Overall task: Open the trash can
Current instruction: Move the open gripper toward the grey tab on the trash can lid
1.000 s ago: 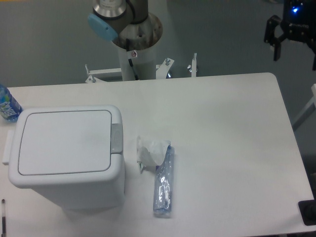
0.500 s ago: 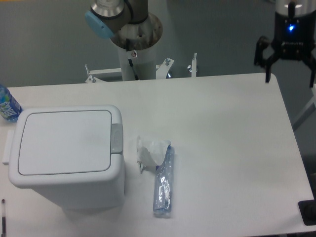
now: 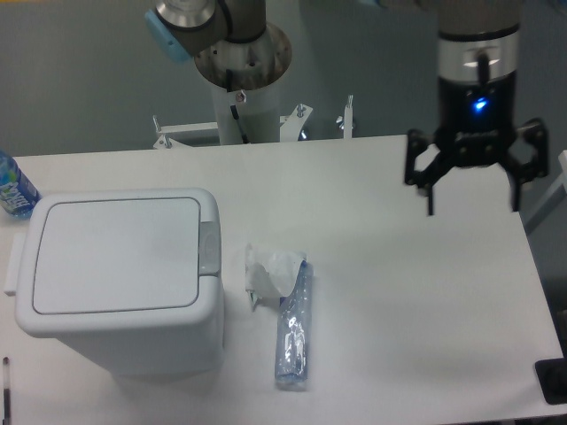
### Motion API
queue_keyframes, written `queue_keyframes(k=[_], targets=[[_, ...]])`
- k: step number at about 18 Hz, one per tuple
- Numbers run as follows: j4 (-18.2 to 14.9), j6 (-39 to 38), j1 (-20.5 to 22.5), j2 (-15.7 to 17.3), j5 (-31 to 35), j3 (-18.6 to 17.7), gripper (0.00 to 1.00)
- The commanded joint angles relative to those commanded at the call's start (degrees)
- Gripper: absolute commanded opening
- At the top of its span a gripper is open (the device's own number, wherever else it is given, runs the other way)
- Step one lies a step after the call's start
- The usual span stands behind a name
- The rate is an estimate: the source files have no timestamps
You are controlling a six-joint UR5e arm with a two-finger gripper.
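Observation:
The trash can (image 3: 120, 274) is a large white rectangular bin at the left of the table, its flat lid down and a small grey push tab (image 3: 209, 249) on its right edge. My gripper (image 3: 472, 197) hangs over the right side of the table, far from the can. Its two black fingers (image 3: 429, 190) are spread wide, open, with nothing between them.
A crumpled white tissue (image 3: 270, 268) and a flattened clear plastic bottle (image 3: 294, 329) lie just right of the can. A blue-labelled bottle (image 3: 12, 187) stands at the left table edge. The arm's base column (image 3: 240, 80) rises behind the table. A black object (image 3: 552, 381) sits at the lower right corner.
The gripper has moved toward the front and to the left, from beyond the table's far right corner to above its right side. It stays open. The trash can lid has not moved.

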State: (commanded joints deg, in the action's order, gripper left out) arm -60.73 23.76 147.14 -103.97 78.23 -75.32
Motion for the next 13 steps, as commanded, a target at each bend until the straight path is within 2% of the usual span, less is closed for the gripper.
queue_keyframes(k=[3, 9, 13], targets=[[-0.6, -4.9, -2.1, 0.1, -1.7, -1.0, 1.0], [-0.7, -13.2, -3.3, 0.5, -12.1, -5.8, 1.0], [-0.7, -13.7, -3.4, 0.7, -15.6, -8.3, 1.0]])
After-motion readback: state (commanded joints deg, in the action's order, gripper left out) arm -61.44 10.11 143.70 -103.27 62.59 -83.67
